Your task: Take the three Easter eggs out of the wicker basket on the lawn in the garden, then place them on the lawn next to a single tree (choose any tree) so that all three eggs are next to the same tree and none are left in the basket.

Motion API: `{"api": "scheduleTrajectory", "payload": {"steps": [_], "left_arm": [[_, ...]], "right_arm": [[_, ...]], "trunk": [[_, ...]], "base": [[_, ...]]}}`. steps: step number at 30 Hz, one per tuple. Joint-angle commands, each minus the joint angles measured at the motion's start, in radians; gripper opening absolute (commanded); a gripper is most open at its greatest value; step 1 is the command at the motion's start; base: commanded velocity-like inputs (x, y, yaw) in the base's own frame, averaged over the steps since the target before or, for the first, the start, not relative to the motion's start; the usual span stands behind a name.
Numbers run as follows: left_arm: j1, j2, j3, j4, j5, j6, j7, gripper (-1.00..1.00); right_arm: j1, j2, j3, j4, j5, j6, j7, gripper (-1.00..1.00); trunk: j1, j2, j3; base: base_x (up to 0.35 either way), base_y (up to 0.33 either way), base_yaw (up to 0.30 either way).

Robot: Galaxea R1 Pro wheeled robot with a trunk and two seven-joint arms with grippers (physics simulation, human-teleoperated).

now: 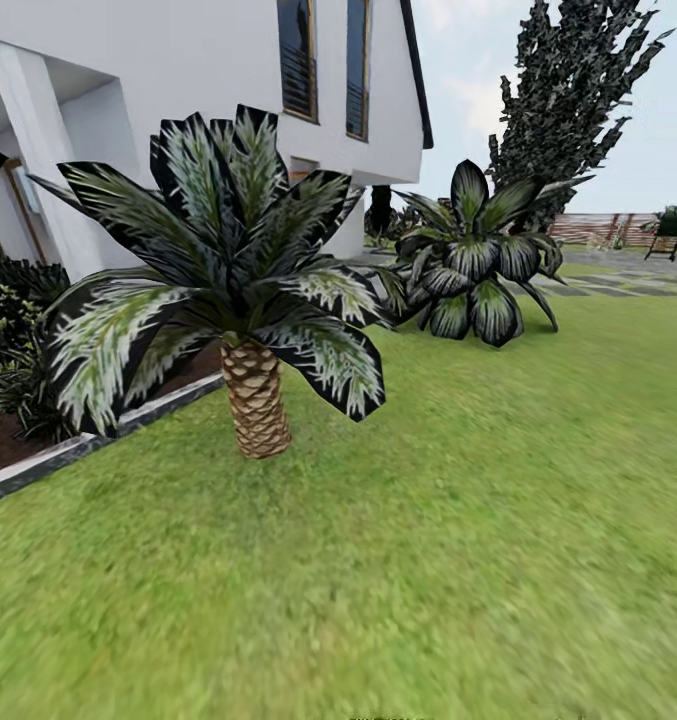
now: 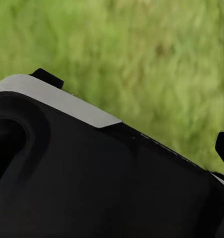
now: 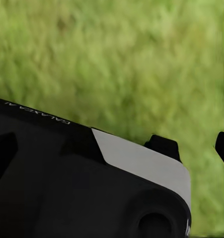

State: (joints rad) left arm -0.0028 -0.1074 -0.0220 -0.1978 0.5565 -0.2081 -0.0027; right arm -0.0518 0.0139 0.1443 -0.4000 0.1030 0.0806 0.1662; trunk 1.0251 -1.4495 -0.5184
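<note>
The lawn spreads as short bright green grass across the head view, from the front edge back to a paved strip. The Easter eggs and the wicker basket are out of view. In the left wrist view my left gripper hangs over grass, its dark fingertips far apart with nothing between them, above my own black and white body. In the right wrist view my right gripper is also open over grass, with only lawn between its fingertips.
A scaly-trunked palm stands close at centre left beside a stone-edged soil bed. Behind it is a white house. A low broad-leaved plant, a black-leaved tree, a wooden fence and paving lie further back right.
</note>
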Motion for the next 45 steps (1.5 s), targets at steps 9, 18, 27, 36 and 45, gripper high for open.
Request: {"api": "scheduleTrajectory", "payload": {"steps": [9, 18, 27, 36, 45], "left_arm": [[0.0, 0.0, -0.003, 0.0, 0.006, -0.004, 0.001, 1.0], [0.0, 0.0, -0.003, 0.0, 0.005, -0.003, 0.001, 1.0], [0.0, 0.0, -0.003, 0.001, 0.005, -0.004, 0.001, 1.0], [0.0, 0.0, -0.004, 0.001, 0.005, -0.003, 0.001, 1.0], [0.0, 0.0, -0.004, 0.001, 0.006, -0.003, 0.001, 1.0]], "right_arm": [[0.0, 0.0, 0.0, -0.002, 0.011, 0.005, 0.003, 1.0], [0.0, 0.0, 0.0, -0.002, 0.011, 0.005, 0.003, 1.0], [0.0, 0.0, 0.0, -0.002, 0.011, 0.005, 0.003, 1.0], [0.0, 0.001, 0.0, -0.002, 0.011, 0.005, 0.002, 1.0], [0.0, 0.001, 0.0, -0.002, 0.011, 0.005, 0.002, 1.0]], "trunk": [[0.0, -0.001, -0.008], [0.0, -0.001, -0.016], [0.0, -0.001, -0.023], [0.0, -0.001, -0.03], [0.0, -0.001, -0.037]], "base": [[0.0, -0.208, -0.262], [0.002, -0.247, -0.263], [0.068, -0.293, -0.263], [0.095, -0.301, -0.262], [0.203, -0.254, -0.26]]}}
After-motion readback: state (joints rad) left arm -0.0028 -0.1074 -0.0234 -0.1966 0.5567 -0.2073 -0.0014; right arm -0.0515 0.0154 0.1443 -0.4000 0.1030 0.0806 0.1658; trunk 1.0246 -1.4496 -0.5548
